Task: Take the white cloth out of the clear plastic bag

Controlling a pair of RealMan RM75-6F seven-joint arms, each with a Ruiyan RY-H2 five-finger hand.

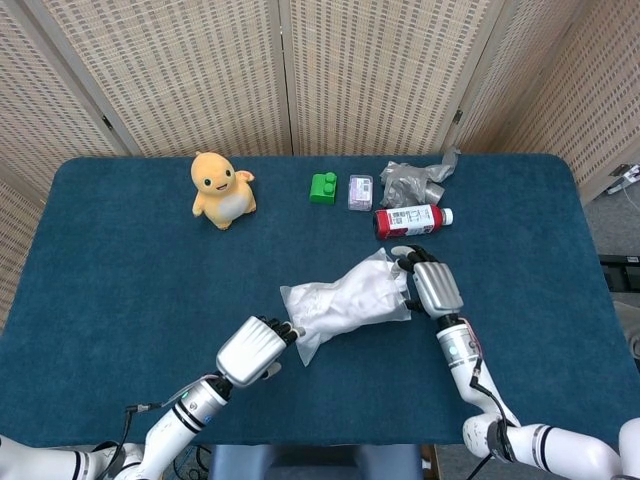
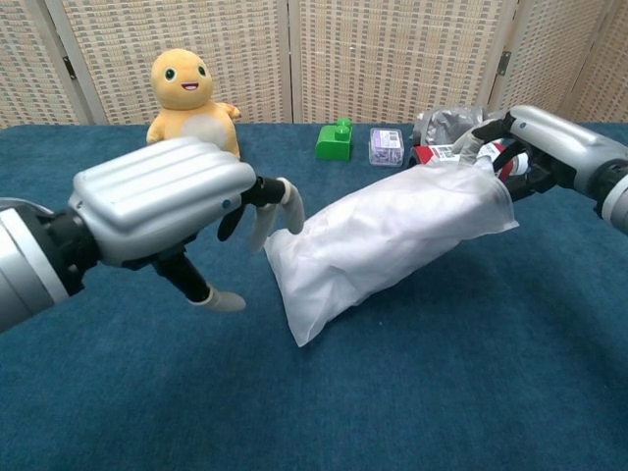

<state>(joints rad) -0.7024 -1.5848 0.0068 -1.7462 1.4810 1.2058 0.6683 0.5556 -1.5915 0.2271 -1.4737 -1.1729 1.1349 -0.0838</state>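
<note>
The bag (image 1: 345,305), cloth (image 2: 392,235) inside, is held up above mid-table. The right hand (image 1: 432,285) grips its far end; the left hand (image 1: 255,348), fingers spread, touches the near end, holding nothing. Extraction not begun. Next: open the bag's mouth and reach the cloth.

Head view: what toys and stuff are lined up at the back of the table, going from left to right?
Yellow plush toy → green block → small purple box → crumpled grey wrapper. The red bottle lies just in front of the wrapper, so I leave it out of the row.
</note>
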